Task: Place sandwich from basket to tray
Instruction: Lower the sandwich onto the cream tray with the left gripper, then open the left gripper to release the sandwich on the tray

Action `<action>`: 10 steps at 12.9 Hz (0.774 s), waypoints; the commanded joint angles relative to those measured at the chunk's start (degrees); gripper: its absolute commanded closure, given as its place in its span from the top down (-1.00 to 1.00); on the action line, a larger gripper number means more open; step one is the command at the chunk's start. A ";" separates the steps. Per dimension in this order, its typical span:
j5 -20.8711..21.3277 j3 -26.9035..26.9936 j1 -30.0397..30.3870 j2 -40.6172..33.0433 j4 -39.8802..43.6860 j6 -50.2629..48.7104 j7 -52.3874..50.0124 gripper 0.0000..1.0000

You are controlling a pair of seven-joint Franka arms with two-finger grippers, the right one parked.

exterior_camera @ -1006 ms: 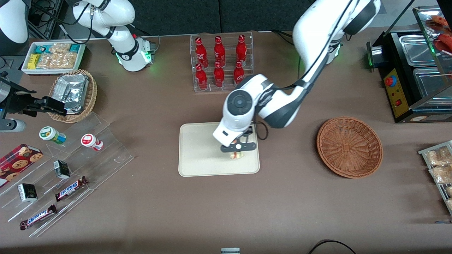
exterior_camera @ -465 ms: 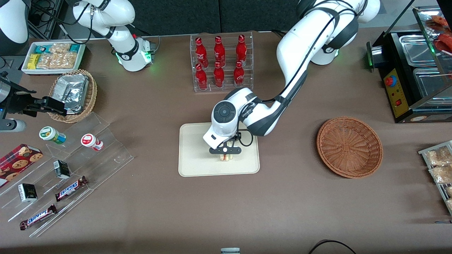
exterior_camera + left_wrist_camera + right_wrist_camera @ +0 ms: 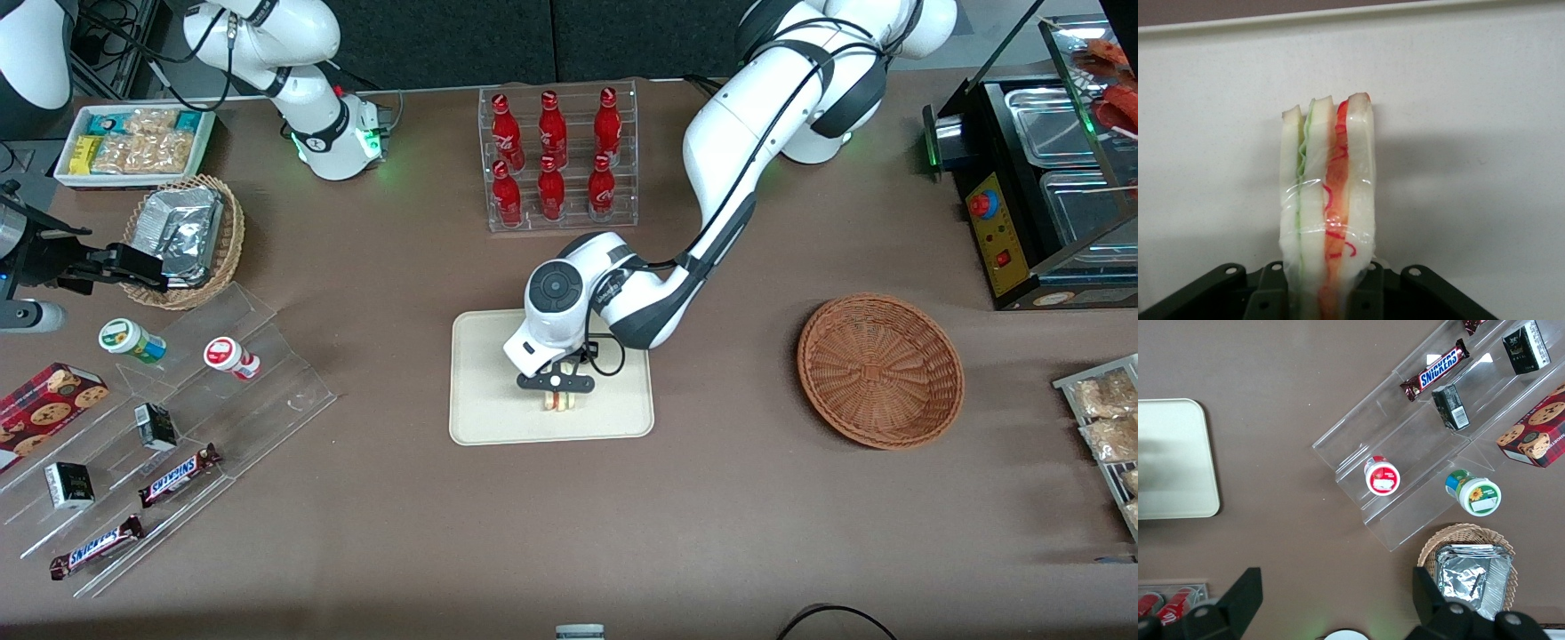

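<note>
My left gripper [image 3: 558, 397] is over the cream tray [image 3: 498, 409], near its middle, and is shut on the sandwich [image 3: 560, 403]. In the left wrist view the sandwich [image 3: 1329, 193] stands on edge between the two dark fingers [image 3: 1271, 293], wrapped in clear film, with white bread and green and red filling layers; it is low over the tray's pale surface [image 3: 1471, 133] and casts a shadow on it. The reddish-brown wicker basket [image 3: 880, 370] stands empty toward the working arm's end of the table.
A clear rack of red bottles [image 3: 556, 156] stands farther from the front camera than the tray. A stepped clear display [image 3: 169, 436] with snack bars, a tan basket of foil packets [image 3: 182, 236] and a white snack box [image 3: 133, 144] lie toward the parked arm's end.
My gripper has moved with the sandwich across the tray toward the parked arm's end and has come lower over the tray. The basket has not moved.
</note>
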 commanded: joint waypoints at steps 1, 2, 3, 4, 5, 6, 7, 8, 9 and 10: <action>0.83 0.73 -0.95 0.84 2.72 -0.47 -0.17 1.00; 0.83 0.73 -0.69 0.40 2.90 -0.56 -0.26 1.00; 0.75 0.73 -0.51 0.05 3.34 -0.82 -0.26 1.00; 0.49 0.73 -0.25 -0.57 3.51 -1.08 -0.26 1.00; 0.31 0.73 0.19 -1.27 3.52 -1.43 -0.26 1.00; 0.22 0.73 1.15 -2.14 3.52 -2.65 -0.08 1.00; 0.13 0.56 2.03 -3.28 3.52 -4.58 0.00 1.00; -0.04 0.56 3.08 -5.04 3.43 -7.47 0.27 1.00; -0.74 0.47 4.57 -6.62 3.25 -10.11 0.53 1.00; -2.31 0.30 5.98 -8.64 2.64 -12.40 0.79 1.00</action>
